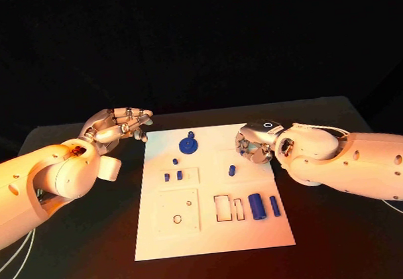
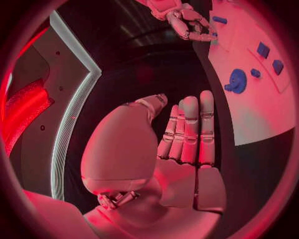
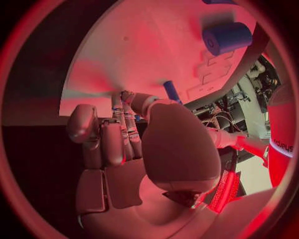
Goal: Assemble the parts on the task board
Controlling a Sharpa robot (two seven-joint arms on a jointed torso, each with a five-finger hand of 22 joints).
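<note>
Task board (image 1: pixel 216 238) is laid flat at centre of black tabletop (image 1: pixel 78 258), w/ blue parts on it: gear (image 1: pixel 189 144) near far edge, cylinder (image 1: pixel 257 207) near R edge. Left hand (image 1: pixel 119 126) is held off board's far-L corner, fingers straight, nothing held. Right hand (image 1: pixel 256 143) is curled at board's R edge; grip can't be told.

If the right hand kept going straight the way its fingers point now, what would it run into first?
Probably the small blue peg lying on the task board. The right hand hovers at the board's right edge, fingers pointing down and inward toward that peg. Its height above the board is unclear, so it might meet bare board first.
</note>
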